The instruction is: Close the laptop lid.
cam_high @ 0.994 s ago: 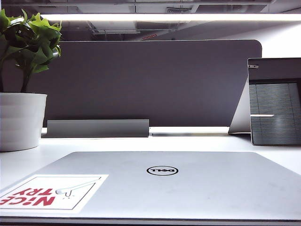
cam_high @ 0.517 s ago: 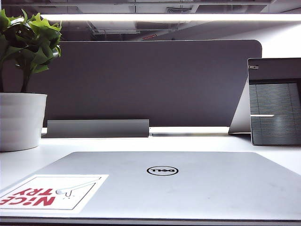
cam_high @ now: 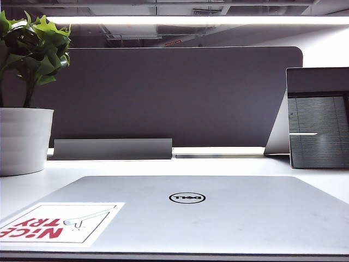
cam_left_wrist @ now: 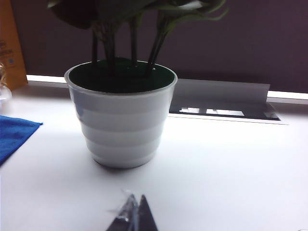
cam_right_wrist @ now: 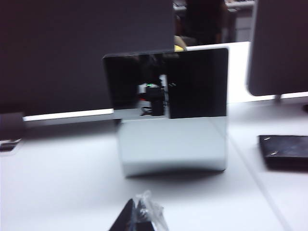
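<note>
The whole exterior scene sits a hair toward nine o'clock: divider panel (cam_high: 174,95), standing screen (cam_high: 318,117) and plant pot (cam_high: 24,140) alike. Nothing else differs.

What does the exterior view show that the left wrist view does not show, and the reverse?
Only the exterior view shows the laptop lid, lying flat and closed, with its sticker, plus the small standing screen. Only the left wrist view shows the left gripper, fingertips together above bare table, and a blue cloth. Both show the white plant pot and the dark divider panel. The right gripper appears only in its own wrist view.
</note>
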